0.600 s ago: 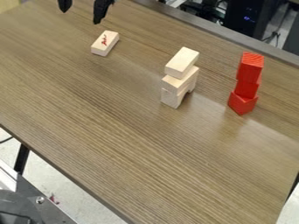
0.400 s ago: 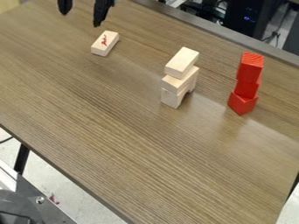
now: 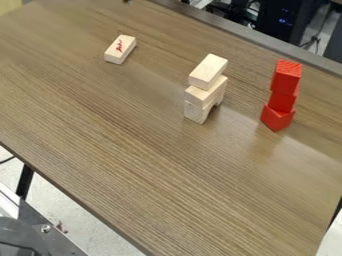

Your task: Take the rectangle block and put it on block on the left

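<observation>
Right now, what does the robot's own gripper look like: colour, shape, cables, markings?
Black, going by the small piece of the gripper at the top edge, left of centre. That piece is a tiny dark nub against the brown wood. It's too little to tell the overall shape, or whether there are cables or markings.

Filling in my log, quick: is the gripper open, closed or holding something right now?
Gripper, at the camera view's top edge: whether open, closed or holding anything cannot be told.
</observation>
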Motion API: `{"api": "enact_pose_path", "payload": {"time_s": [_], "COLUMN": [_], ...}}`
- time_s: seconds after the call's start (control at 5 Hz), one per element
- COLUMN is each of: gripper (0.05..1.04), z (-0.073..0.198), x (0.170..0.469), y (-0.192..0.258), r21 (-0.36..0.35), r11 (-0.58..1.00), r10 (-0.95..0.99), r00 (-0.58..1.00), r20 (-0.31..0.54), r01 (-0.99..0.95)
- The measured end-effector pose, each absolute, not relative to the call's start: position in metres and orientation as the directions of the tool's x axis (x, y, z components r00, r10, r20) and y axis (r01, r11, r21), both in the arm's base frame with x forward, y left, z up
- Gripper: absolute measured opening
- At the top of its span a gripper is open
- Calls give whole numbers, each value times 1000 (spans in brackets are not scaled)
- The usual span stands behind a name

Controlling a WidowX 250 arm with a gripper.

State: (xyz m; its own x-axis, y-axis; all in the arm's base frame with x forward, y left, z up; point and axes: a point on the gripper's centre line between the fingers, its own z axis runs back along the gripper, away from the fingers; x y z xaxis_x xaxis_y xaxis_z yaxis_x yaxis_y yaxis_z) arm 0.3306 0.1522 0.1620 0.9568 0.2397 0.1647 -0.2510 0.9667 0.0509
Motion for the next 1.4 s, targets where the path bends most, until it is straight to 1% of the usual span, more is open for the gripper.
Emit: {"api": "enact_pose_path", "payload": {"time_s": [0.2, 0.4, 0.6, 0.8, 1.0, 1.2, 1.4], "gripper": [999, 999, 999, 999, 999, 999, 999], "z": [176, 182, 166, 155, 143, 134, 129], "x": [334, 342, 348, 349, 347, 344, 345], "y": [141, 116, 79, 56, 41, 36, 27], "r21": [6, -16, -6, 10, 7, 19, 15], "r11": [978, 992, 999, 1000, 999, 999, 998], "r10": [201, 126, 44, -19, -46, -51, -64], "r00": [959, 964, 973, 977, 978, 980, 977], "r20": [201, 235, 228, 211, 205, 192, 201], "r01": [-207, -126, -44, 17, 46, 49, 63]}}
